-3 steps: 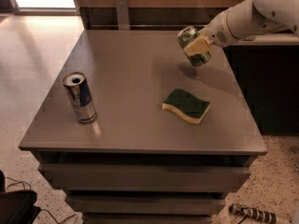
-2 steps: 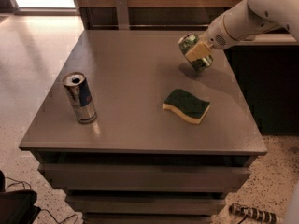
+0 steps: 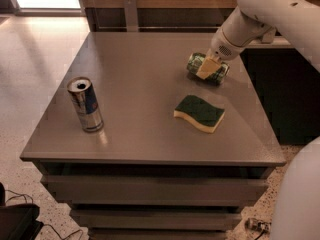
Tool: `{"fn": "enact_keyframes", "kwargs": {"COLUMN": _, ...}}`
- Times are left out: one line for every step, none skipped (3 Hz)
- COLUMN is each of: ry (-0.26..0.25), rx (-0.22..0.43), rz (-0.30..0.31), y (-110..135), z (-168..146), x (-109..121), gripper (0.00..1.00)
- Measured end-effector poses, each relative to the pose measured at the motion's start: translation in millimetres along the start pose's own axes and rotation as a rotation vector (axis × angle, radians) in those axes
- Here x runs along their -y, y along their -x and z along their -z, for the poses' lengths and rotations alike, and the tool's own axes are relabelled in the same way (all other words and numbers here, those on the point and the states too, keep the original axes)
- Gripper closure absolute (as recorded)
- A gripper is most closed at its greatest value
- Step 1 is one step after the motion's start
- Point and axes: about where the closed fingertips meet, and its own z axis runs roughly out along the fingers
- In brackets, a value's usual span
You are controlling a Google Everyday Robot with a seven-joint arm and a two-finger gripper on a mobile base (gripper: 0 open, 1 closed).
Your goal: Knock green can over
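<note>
The green can (image 3: pixel 194 63) lies on its side at the back right of the grey table (image 3: pixel 135 74). My gripper (image 3: pixel 207 67) comes down from the white arm (image 3: pixel 250 19) at the upper right. It is shut on the green can, with a pale yellow finger pad across the can's middle. The can's two ends show on either side of the pad.
A slim silver-and-blue can (image 3: pixel 86 105) stands upright near the table's front left. A green and yellow sponge (image 3: pixel 199 113) lies just in front of the green can. A dark counter stands to the right of the table. Cables lie on the floor at the lower left.
The gripper has moved down with the green can. The can has gone from tilted above the table to lying flat on it.
</note>
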Motion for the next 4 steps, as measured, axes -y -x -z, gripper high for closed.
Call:
{"fn": "enact_keyframes", "kwargs": {"ry": 0.054, "rx": -0.066, "rz": 0.05, "y": 1.7, "z": -15.7, "x": -10.9, "gripper": 1.0}}
{"fn": "enact_keyframes", "kwargs": {"ry": 0.063, "rx": -0.073, "rz": 0.057, "y": 3.2, "z": -16.3, "x": -11.9, "gripper": 1.0}}
{"fn": "enact_keyframes", "kwargs": {"ry": 0.066, "rx": -0.074, "rz": 0.057, "y": 2.8, "z": -18.6, "x": -13.0, "gripper": 0.81}}
{"fn": "enact_keyframes", "kwargs": {"ry": 0.066, "rx": -0.074, "rz": 0.057, "y": 3.4, "z": -17.3, "x": -12.6, "gripper": 0.59}}
